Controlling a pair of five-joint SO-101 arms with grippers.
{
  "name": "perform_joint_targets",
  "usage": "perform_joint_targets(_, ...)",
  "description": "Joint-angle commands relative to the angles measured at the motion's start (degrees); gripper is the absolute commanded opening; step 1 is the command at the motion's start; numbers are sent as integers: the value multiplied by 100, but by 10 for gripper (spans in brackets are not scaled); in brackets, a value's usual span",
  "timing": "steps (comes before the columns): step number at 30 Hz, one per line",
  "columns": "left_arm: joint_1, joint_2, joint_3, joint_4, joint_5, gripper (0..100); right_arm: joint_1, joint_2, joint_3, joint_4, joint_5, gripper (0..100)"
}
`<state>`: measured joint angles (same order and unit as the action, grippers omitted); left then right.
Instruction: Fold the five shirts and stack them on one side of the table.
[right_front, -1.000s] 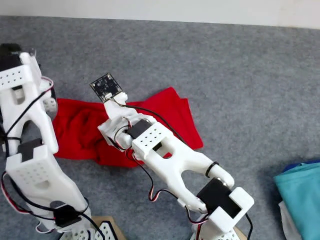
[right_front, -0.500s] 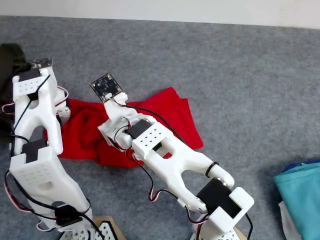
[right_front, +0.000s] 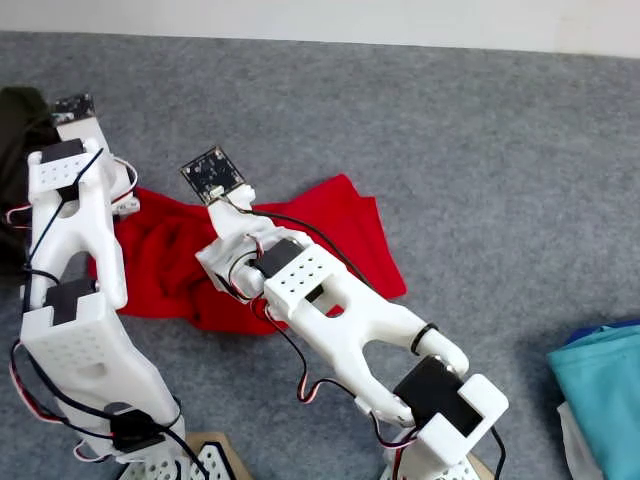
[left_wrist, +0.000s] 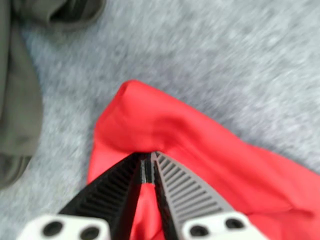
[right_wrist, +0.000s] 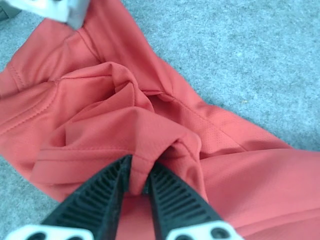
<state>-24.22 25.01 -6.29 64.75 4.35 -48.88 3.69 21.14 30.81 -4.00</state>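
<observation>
A grey carpeted worktop is carrying a red shirt, which is lying crumpled left of centre under both arms. A teal shirt is resting on a small pile at the right edge, well apart from the red one. A dark olive garment is lying at the far left edge, near the red shirt's corner. The left tool is pinching that corner of the red shirt, jaws pressed together on the cloth. The right tool is clamping a bunched fold in the shirt's middle, jaws nearly closed around it.
</observation>
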Motion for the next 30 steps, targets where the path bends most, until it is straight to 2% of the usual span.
perform_joint_targets(1,259,-338,-13,-466,62,6,57,-66,-251,66,35,14)
perform_joint_targets(8,400,145,-303,-967,396,6,57,-75,-259,207,35,14)
perform_joint_targets(14,356,831,-1068,-949,422,6,57,-75,-259,207,35,14)
perform_joint_targets(22,127,479,-2176,756,431,6,22,-75,-259,207,35,14)
perform_joint_targets(30,92,101,-2246,1899,369,7,-4,-75,-251,207,35,14)
